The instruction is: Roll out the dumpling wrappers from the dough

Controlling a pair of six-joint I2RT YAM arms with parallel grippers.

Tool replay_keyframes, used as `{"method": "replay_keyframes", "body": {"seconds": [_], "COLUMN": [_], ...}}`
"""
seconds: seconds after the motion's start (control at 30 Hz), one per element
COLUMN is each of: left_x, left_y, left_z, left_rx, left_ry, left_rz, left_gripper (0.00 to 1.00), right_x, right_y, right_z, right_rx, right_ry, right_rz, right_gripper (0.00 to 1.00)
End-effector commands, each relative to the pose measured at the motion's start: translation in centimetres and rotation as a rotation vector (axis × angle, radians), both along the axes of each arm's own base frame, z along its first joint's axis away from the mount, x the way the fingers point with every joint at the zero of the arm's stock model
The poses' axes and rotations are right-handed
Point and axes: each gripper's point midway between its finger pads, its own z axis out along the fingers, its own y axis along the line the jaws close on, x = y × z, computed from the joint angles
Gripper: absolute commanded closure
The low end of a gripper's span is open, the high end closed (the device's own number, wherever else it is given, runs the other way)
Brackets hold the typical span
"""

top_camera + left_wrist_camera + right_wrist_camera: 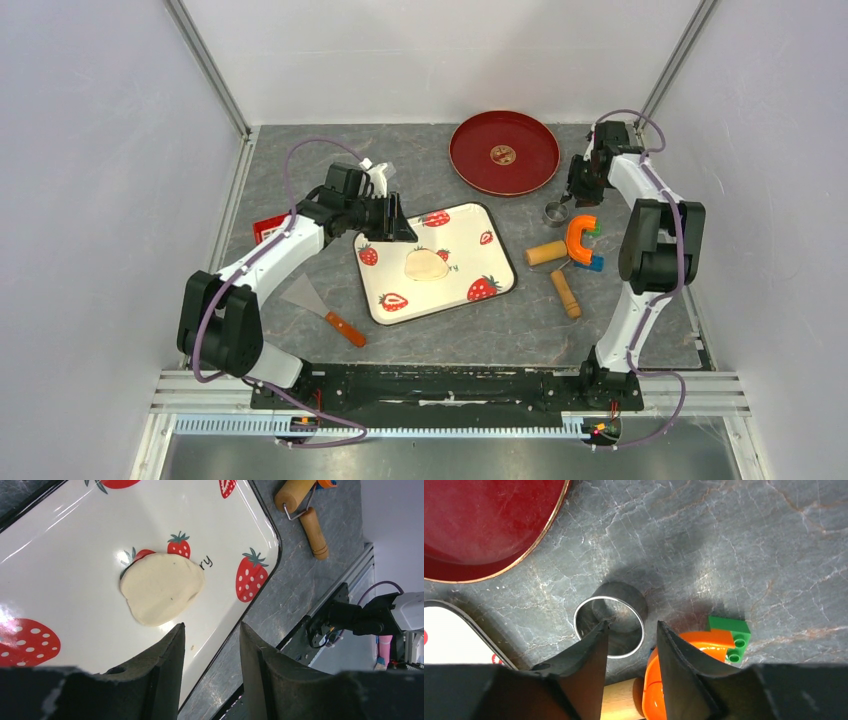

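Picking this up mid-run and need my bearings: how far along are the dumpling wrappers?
Done: the dough lies flattened on the tray, and the rolling pin is set down on the table. In hand: the right tool, open, hovers over the ring cutter; the left tool is open and empty above the tray. Left: nothing is cut from the dough yet, and the red plate is bare.

Top cam overhead, L-wrist cam close; share dough.
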Motion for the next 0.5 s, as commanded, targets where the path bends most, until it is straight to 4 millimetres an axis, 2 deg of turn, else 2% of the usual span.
{"method": "replay_keyframes", "body": {"seconds": [0.0, 0.1, 0.3, 0.47], "left_x": [-0.7, -0.8, -0.7, -0.3], "left_y": [-0.2, -0.1, 0.0, 0.1], "left_z": [0.6, 0.3, 0.3, 0.4], "left_rx": [-0.025, -0.021, -0.016, -0.006], "left_ry": [0.010, 0.014, 0.010, 0.003], "left_rz": [-0.001, 0.001, 0.007, 0.029], "left_gripper": [0.51, 0.51, 0.51, 0.51], "right_x": [1.5, 1.2, 0.4, 0.3], "right_y": [-0.4, -0.6, -0.7, -0.6], "right_z": [0.7, -0.6, -2.3, -2.5], "right_rx": [-0.036, -0.036, -0.045, -0.042], "right_ry": [-0.019, 0.013, 0.055, 0.059], "right_rz": [0.025, 0.036, 0.050, 0.063], "right_gripper": [0.62, 0.69, 0.72, 0.89]}}
